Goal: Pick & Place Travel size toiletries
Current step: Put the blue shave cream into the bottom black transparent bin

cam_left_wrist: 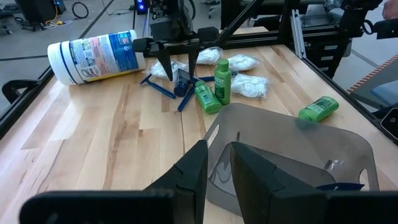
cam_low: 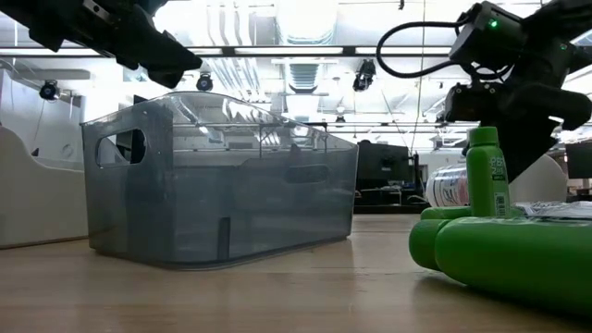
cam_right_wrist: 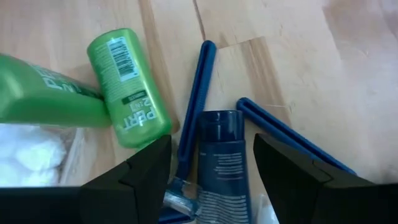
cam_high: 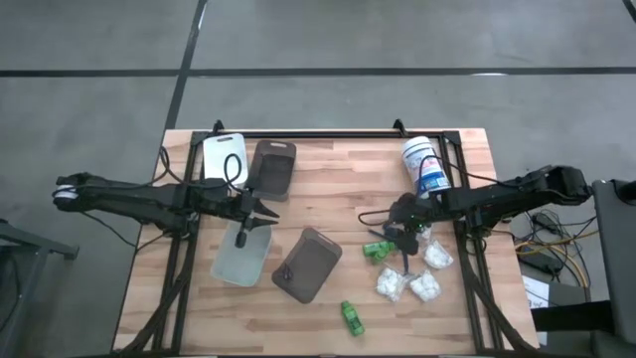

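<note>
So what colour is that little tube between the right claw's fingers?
Dark blue tube, clearest in the right wrist view.

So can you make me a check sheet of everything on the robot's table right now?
Surface: wooden table, no spills seen.
Job's things: green bottles and one lone green bottle; white packets; blue sticks and a dark blue tube lying flat.
Clutter: white tub on its side; brown tray, clear grey tray, dark tray, white tray.
Grippers: right gripper over the blue tube, jaws open on either side, not touching. Left gripper above the clear grey tray, jaws narrow, nothing seen held.
Cables: bundle beyond the table's right edge.
Surroundings: grey floor; big room, ceiling lights; part of a person seen at the edge.
</note>
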Robot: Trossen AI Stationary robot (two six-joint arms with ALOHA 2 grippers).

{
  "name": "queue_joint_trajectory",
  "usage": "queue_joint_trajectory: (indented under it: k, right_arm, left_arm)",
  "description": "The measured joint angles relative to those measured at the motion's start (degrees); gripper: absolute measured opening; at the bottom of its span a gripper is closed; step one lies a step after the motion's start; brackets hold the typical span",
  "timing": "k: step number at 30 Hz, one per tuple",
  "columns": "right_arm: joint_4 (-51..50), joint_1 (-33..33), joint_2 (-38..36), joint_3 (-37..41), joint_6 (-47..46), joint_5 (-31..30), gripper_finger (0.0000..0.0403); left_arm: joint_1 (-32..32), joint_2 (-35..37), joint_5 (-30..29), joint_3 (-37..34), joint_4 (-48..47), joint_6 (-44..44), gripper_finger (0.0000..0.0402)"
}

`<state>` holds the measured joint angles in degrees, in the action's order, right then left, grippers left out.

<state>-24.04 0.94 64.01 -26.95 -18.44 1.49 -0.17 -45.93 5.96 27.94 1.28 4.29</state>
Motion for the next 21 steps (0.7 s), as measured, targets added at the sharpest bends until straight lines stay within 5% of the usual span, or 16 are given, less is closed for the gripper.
queue_joint_trajectory:
  k: [11,21]
  right_arm:
    - [1.1,0.3,0.6,2.0,-0.5,-1.9,0.0223]
    - [1.1,0.3,9.3,0.4,-0.6,-2.0,0.0216]
  left_arm:
    - [0.0,0.0,0.0,0.0,0.0,0.0,0.0074]
    - [0.0,0.0,0.0,0.0,0.0,0.0,0.0074]
